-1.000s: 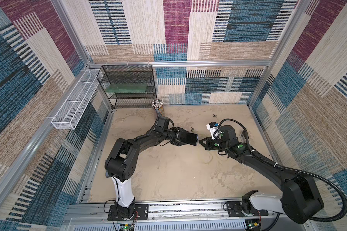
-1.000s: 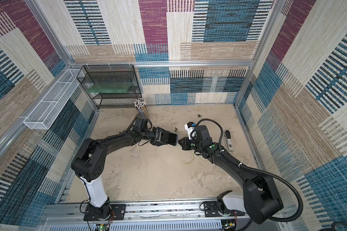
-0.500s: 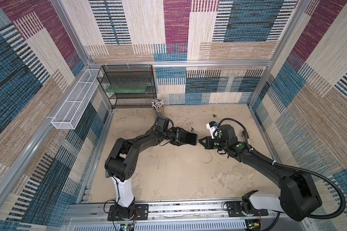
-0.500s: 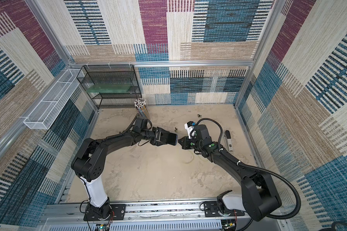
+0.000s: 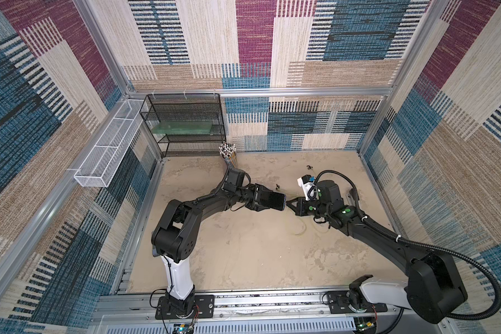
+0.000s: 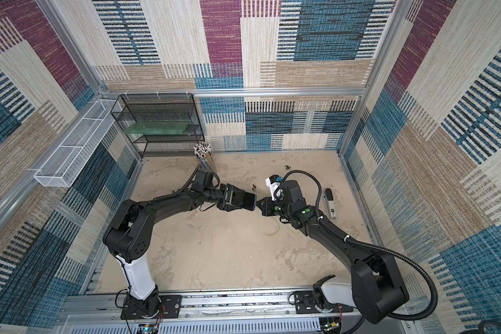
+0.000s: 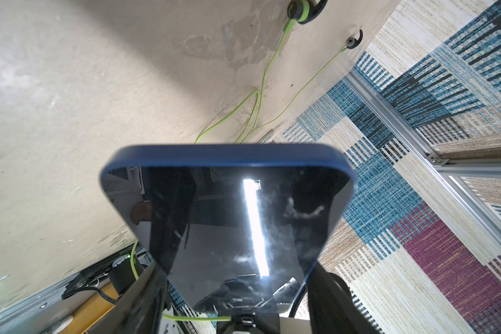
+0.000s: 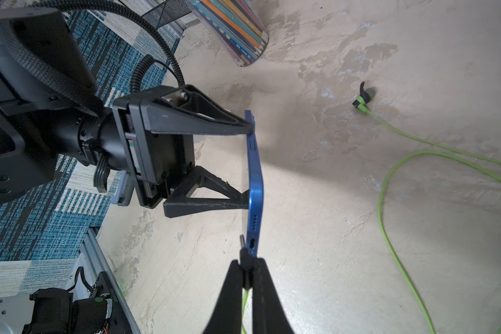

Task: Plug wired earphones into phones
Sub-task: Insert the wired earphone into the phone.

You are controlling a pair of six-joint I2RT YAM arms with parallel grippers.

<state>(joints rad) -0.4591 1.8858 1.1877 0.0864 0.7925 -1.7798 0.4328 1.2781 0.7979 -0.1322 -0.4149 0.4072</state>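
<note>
**Plug tip sits just beside the phone's port**
Left tool (image 8: 250,166) clamps the phone (image 8: 255,185) above tabletop (image 5: 243,260) centre. Right tool (image 8: 247,267) pinches the earphone plug (image 8: 243,243), which sits off the port (image 8: 252,243), so a push could skid it past. At 11 o'clock, a clear cup (image 8: 253,57) holds coloured pencils (image 8: 223,23). The mesh shelf (image 5: 185,141) carries a green slab (image 5: 182,127).

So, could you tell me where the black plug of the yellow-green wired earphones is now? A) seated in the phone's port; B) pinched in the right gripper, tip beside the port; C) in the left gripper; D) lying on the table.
B: the right gripper pinches the black plug, its metal tip beside the open port of the blue-edged black phone.
</note>
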